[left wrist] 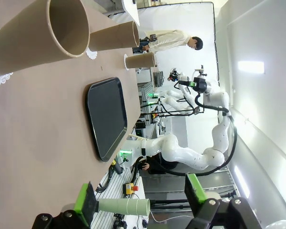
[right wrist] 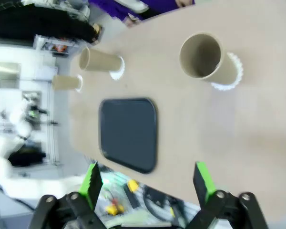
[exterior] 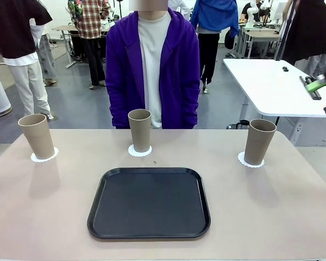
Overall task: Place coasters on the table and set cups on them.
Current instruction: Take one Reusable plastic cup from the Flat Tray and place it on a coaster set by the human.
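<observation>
Three cups (exterior: 140, 129), apparently three coasters (exterior: 139, 150)

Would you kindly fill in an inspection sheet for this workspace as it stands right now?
Surface: beige table, smooth, with a small dark speck just in front of the middle cup.
Job's things: three tan cups upright, each on its own white coaster: left cup on left coaster, middle cup on middle coaster, right cup on right coaster.
Clutter: empty black tray near the robot's edge.
Grippers: left hand open, holding nothing; right hand open, above the table, holding nothing.
Cables: nothing seen on the table.
Surroundings: person in a purple jacket at the far side; white table behind right.
</observation>
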You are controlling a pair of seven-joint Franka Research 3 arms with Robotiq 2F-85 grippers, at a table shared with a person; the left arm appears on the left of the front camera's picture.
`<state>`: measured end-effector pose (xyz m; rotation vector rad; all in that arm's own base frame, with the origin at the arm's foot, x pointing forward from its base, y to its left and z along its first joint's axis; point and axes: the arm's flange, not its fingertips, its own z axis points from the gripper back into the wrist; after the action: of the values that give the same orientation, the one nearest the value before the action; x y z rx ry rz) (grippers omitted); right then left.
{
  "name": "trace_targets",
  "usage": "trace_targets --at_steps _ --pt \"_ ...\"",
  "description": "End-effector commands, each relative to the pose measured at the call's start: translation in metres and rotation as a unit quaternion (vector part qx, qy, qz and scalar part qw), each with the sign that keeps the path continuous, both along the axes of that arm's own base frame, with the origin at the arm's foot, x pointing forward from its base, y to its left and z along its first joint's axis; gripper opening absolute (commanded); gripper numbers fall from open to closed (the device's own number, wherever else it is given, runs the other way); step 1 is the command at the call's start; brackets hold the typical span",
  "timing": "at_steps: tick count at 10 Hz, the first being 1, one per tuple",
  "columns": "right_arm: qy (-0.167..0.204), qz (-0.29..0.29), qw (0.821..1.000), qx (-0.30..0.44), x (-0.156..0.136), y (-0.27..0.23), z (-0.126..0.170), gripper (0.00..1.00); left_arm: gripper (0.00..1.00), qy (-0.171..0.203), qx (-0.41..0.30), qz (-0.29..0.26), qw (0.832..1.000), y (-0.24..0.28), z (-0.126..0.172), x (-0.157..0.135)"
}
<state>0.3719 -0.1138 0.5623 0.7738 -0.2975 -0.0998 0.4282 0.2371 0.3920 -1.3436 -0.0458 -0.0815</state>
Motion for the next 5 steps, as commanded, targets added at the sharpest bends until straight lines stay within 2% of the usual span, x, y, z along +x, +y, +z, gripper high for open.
trace_targets --at_steps 1,3,4,5 --pt "0.007 -0.021 0.993 0.114 0.024 -0.036 -0.033 1.0 1.0 -0.002 0.0 0.003 1.0 0.0 0.002 0.0" --pt "0.014 0.004 0.982 0.187 0.023 -0.074 -0.071 1.0 1.0 -0.002 0.0 0.003 1.0 0.0 0.002 0.0" --pt "0.004 0.029 0.975 0.22 0.018 -0.093 -0.096 1.0 1.0 -0.002 0.0 0.003 1.0 0.0 0.002 0.0" --pt "0.005 0.043 0.973 0.228 0.016 -0.104 -0.112 1.0 1.0 -0.002 0.0 0.003 1.0 0.0 0.002 0.0"
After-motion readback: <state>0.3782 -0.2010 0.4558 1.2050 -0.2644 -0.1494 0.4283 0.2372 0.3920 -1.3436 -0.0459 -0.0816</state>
